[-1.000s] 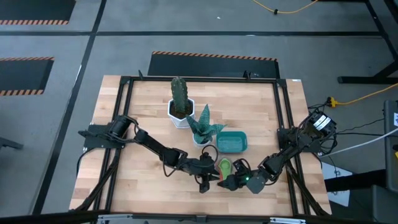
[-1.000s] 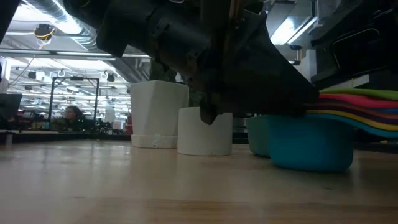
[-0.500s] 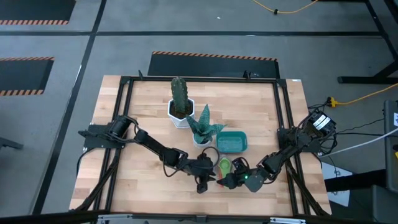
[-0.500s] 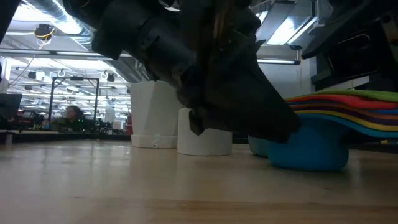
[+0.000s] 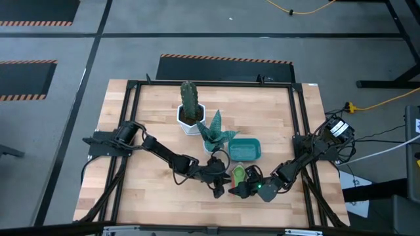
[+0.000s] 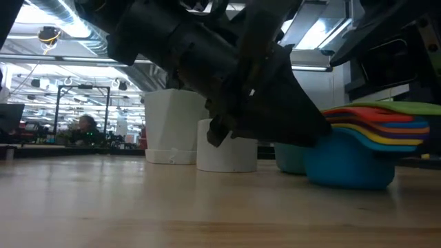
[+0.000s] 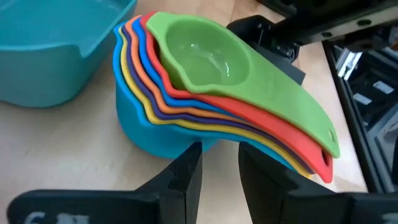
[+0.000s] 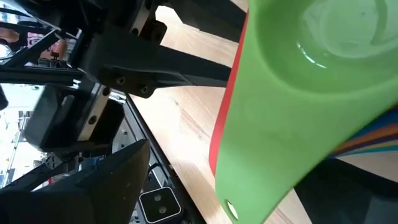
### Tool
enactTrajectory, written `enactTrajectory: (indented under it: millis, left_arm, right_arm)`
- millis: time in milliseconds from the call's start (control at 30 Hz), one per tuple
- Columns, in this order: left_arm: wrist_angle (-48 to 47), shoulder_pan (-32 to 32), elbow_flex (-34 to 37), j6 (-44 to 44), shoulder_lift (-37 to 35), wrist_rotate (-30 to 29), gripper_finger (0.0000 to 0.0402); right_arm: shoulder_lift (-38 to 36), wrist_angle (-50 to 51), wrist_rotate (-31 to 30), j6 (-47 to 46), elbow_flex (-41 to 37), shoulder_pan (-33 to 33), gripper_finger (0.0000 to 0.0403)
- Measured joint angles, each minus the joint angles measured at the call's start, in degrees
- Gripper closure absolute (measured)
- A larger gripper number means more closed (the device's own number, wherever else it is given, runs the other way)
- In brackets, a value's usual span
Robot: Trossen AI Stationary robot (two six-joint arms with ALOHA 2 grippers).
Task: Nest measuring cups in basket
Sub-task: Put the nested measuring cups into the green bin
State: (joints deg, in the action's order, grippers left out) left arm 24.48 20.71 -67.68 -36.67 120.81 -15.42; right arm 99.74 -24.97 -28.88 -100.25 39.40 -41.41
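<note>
Since before, measuring cups [image 7: 205,93] shifted rightward.

No readable text or labels anywhere

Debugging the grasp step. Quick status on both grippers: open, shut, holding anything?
Left gripper: fingers part-open beside the stacked measuring cups, gripping nothing visible.
Right gripper: at the cups' handle end; open, holding nothing.

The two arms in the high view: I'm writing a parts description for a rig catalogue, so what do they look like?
Both arms are black and slender, built of jointed segments with dark cables looping along them. The left gripper ends in two flat black fingers. The right gripper has a small green light glowing on its wrist, and its base carries a white label.
</note>
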Motion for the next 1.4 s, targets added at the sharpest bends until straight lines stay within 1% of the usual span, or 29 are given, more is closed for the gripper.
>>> enactTrajectory:
  millis: [167,300,467,667,1400]
  left_arm:
    - [0.27,0.27,0.0,-0.98,0.0,0.91,0.0305]
    - [1.11,0.35,0.0,-2.21,0.0,1.61,0.0305]
    - [1.1,0.31,0.0,-2.23,0.0,1.58,0.0305]
    - [1.44,0.35,0.0,-2.23,0.0,1.6,0.0305]
    - [4.79,0.17,0.0,-2.23,0.0,0.92,0.0305]
  right_arm:
    - [0.0,0.0,-0.3,-0.02,0.0,0.0,0.0037]
    - [0.0,-0.02,-2.6,-0.06,0.0,0.0,0.0037]
    - [0.0,-0.12,-3.22,-0.12,0.0,0.04,0.0037]
    - [0.0,-1.34,-6.0,-0.08,0.0,0.04,0.0037]
    - [0.0,-3.17,-6.14,0.18,0.02,0.04,0.0037]
